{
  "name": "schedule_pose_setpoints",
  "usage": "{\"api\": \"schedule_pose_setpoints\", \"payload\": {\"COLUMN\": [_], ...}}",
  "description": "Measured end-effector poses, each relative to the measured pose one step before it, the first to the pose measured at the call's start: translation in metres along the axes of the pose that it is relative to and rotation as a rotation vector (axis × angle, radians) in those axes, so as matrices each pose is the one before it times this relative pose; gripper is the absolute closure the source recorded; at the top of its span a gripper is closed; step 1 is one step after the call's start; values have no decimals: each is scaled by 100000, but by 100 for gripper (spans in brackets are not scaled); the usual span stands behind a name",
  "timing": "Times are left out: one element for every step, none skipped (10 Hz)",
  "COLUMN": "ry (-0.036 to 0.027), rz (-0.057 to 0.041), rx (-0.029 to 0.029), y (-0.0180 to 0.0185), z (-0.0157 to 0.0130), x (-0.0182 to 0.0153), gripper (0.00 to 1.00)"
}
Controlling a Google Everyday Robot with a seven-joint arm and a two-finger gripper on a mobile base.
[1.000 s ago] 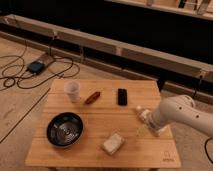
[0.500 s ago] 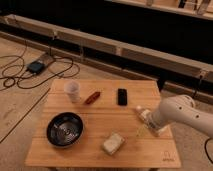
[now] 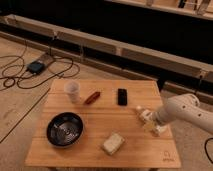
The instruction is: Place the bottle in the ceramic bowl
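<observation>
**The gripper has shifted, but the bottle is no nearer the bowl**

Over the last second the gripper (image 3: 151, 124) has shifted a little sideways at the bottle (image 3: 142, 113), well to the right of the ceramic bowl (image 3: 65, 129). Whether it has a grasp, I cannot tell. The bottle remains beyond the beige block (image 3: 113, 143) from the bowl, so the carry across seems not yet begun.

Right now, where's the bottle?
In the camera view the bottle is at the right side of the table, at the gripper, lower right of the black phone, far from the ceramic bowl.
</observation>
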Motion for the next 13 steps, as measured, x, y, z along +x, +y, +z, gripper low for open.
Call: {"api": "schedule_pose_setpoints", "payload": {"ry": [471,516,905,467,859,986,389,691,892,824,654,911,827], "rz": [-83,-44,91,91,-131,-136,52,-105,-584,-78,69,214,66], "rx": [1983,1750,1284,390,550,-79,-477,-404,-554,-371,68,568,587], "y": [-1330,-1172,-950,-391,-492,-206,67,101,219,121,-52,-267,-236], "z": [420,396,532,404,640,793,478,418,493,325,110,0,-275], "x": [335,255,368,88,95,17,-137,-12,-81,13,48,18,84], "gripper": [23,23,23,23,23,23,24,29,41,51,59,71,80]}}
